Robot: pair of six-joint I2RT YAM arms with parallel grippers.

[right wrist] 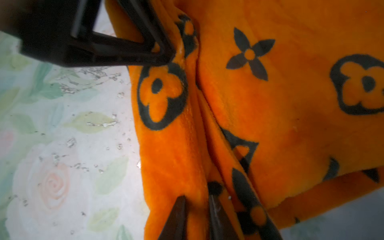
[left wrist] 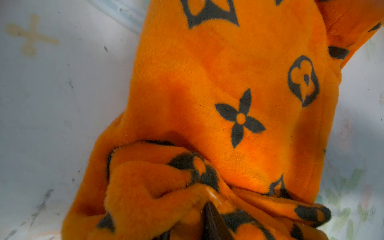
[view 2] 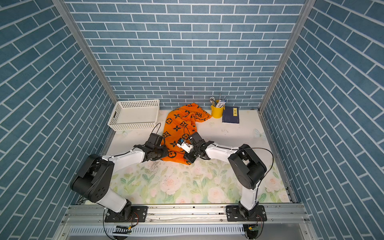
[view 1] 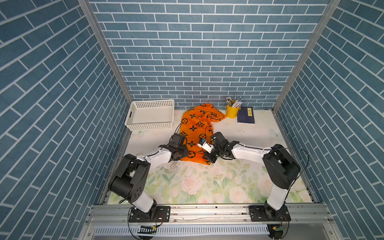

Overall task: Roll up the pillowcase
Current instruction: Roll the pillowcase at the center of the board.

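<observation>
Your left gripper [left wrist: 193, 220] is clenching a bunched fold of the pillowcase [view 1: 195, 128], and plush orange fabric is puffing up around its dark fingers [left wrist: 209, 220]. Your right gripper [right wrist: 196, 207] is pinching a raised ridge of the same cloth, with fabric filling the gap between its two fingers.

In both top views the grippers are working close together at the pillowcase's near edge. The left is biting at its 7 o'clock corner and the right at its 5 o'clock corner.

From there the pillowcase is lying crumpled, not rolled. It is stretching as a narrowing orange band, printed with black flowers, from the table's centre towards 12 o'clock, and its far end is heaping up against the blue brick back wall.

The table [view 1: 239, 180] is showing a pale rose-patterned cover. A white perforated basket [view 1: 150, 114] is sitting at 10 o'clock. A yellow cup [view 1: 232, 111] holding pens is standing at 1 o'clock, just beside the cloth's far end, with a dark blue notebook [view 1: 246, 115] lying flat next to it.
</observation>
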